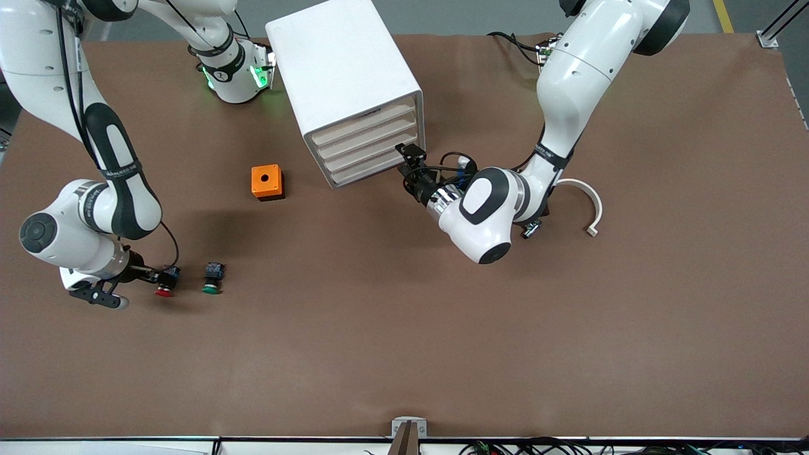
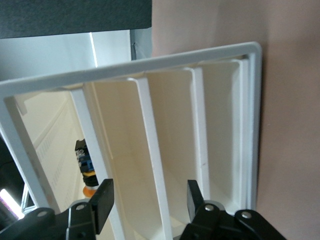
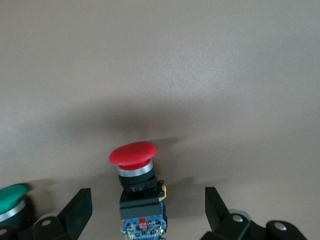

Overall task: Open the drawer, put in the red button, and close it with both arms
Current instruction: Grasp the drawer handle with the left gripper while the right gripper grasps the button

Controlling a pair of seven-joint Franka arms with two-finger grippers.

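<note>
Red button (image 3: 133, 155) between the right end effector's (image 3: 145, 207) spread fingers, untouched.

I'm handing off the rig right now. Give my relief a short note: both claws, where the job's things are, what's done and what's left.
Left claw: open, at the cabinet front by the drawers; top drawer not pulled out.
Right claw: open, astride the red button, not yet gripping.
The red button lies on the table beside the green button, toward the right arm's end.
Done: both approaches.
Left: open drawer, grasp and drop button in, close with both arms.
</note>
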